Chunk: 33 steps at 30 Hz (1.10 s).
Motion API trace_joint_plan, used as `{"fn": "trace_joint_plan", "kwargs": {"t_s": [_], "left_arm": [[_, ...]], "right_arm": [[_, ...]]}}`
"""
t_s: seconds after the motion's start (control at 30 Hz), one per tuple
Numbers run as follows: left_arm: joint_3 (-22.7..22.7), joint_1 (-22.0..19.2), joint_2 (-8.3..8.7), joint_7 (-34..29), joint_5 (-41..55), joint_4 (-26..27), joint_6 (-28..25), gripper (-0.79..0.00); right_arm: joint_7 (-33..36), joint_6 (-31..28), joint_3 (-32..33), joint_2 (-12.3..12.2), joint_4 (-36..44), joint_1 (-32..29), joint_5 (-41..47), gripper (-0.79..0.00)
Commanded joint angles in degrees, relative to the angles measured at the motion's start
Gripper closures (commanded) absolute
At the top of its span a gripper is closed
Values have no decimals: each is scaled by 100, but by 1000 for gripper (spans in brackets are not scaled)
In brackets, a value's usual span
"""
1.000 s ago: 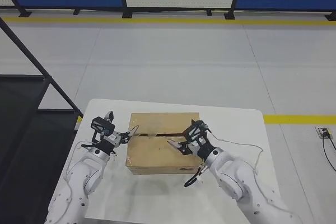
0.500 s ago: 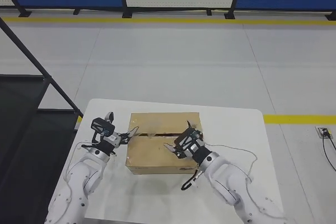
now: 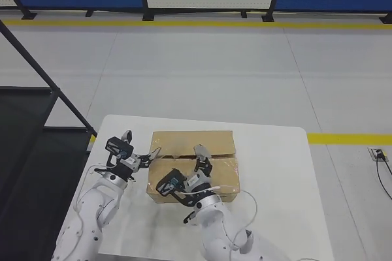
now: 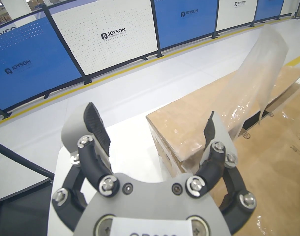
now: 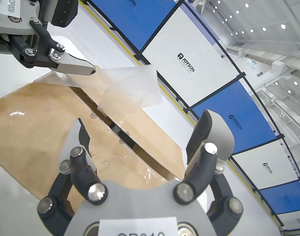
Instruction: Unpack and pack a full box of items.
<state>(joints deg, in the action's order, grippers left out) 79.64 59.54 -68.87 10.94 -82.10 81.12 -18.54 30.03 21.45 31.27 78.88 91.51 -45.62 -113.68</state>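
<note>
— Judging the box (image 3: pixel 183 184): where is it, and how does it handle?
— It lies under the right jaws, its corner just by the left jaws. Both are spread, grasping nothing. Cardboard is stiff, and the full box is probably heavy. The loose tape (image 4: pixel 260 74) beyond the left jaws looks thin, floppy and sticky; take its free end. The bare surface (image 3: pixel 274 189) outside the right jaws gives room.
</note>
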Motion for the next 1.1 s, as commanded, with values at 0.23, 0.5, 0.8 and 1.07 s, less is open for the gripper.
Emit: {"fn": "trace_joint_plan", "kwargs": {"t_s": [0.23,0.5,0.8,1.07], "left_arm": [[7,92,10,38,-3,94,-4,-785],[7,137,17,37,-5,160,-5,-785],[28,170,31,60,-30,184,-37,-785],[27,187,39,58,-41,206,-48,-785]], "right_arm": [[555,260,-325,583,-768,465,-373,-785],[1019,670,-346,979,-1284,523,-855,-785],[959,1070,2,1177,-1387,204,-1183,-785],[713,1067,467,1134,-900,-463,-1600,-785]]}}
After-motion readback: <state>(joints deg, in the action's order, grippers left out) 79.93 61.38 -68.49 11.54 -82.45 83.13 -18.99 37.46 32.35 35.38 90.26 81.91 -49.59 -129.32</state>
